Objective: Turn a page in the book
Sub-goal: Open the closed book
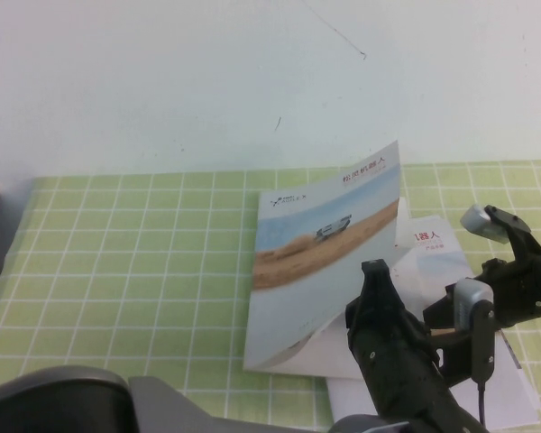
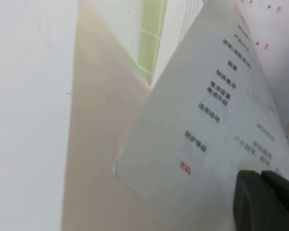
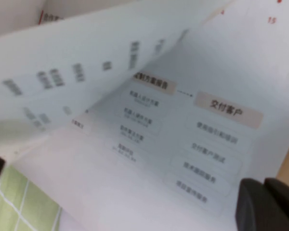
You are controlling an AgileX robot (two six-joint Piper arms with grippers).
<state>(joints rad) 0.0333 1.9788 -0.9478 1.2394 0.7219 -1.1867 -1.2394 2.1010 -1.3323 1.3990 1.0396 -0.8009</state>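
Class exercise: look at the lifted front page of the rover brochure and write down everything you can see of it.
The page is a thin, glossy leaf raised steeply off the book, tilting toward the robot's left. Its outer face shows a white rover on tan desert under pale sky, with a red title near the top. Its inner face is white with small printed table text. The left gripper meets its lower right edge; whether it grips the page is unclear. The shut right gripper sits apart, over other brochures.

Tan-and-pale-blue page (image 1: 325, 253), green white-gridded tablecloth (image 1: 135, 271), seemingly white wall (image 1: 207, 81)
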